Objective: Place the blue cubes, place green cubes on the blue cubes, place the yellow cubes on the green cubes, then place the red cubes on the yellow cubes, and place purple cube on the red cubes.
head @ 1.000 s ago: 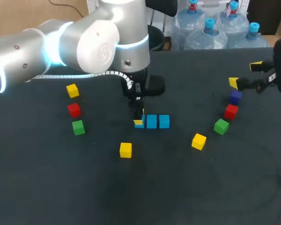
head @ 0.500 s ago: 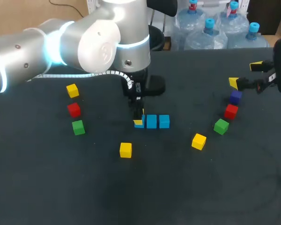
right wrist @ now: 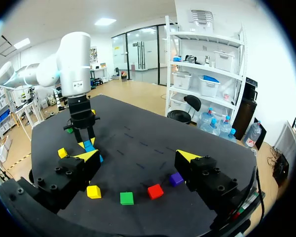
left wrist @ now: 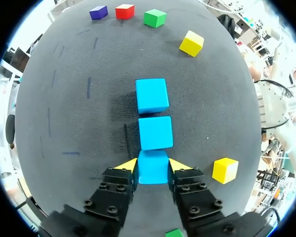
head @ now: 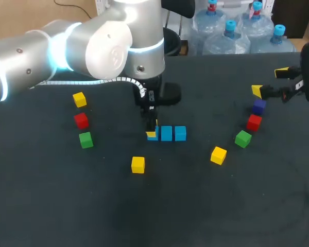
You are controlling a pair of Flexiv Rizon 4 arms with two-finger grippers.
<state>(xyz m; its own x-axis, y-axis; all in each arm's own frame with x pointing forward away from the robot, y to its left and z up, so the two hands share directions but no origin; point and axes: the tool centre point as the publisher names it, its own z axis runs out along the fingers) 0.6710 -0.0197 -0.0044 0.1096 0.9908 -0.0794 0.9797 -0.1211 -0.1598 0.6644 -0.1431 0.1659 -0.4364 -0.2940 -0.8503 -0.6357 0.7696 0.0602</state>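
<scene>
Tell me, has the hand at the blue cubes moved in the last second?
No. The left hand stays at the end blue cube, beside the middle blue cube.

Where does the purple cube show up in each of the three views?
Head view: purple cube at the right, near the right arm's jaws, next to the red cube.
Left wrist view: far ahead of the jaws, beside the red cube.
Right wrist view: ahead of the jaws, beside the red cube.
Shared landmark: that red cube.
</scene>
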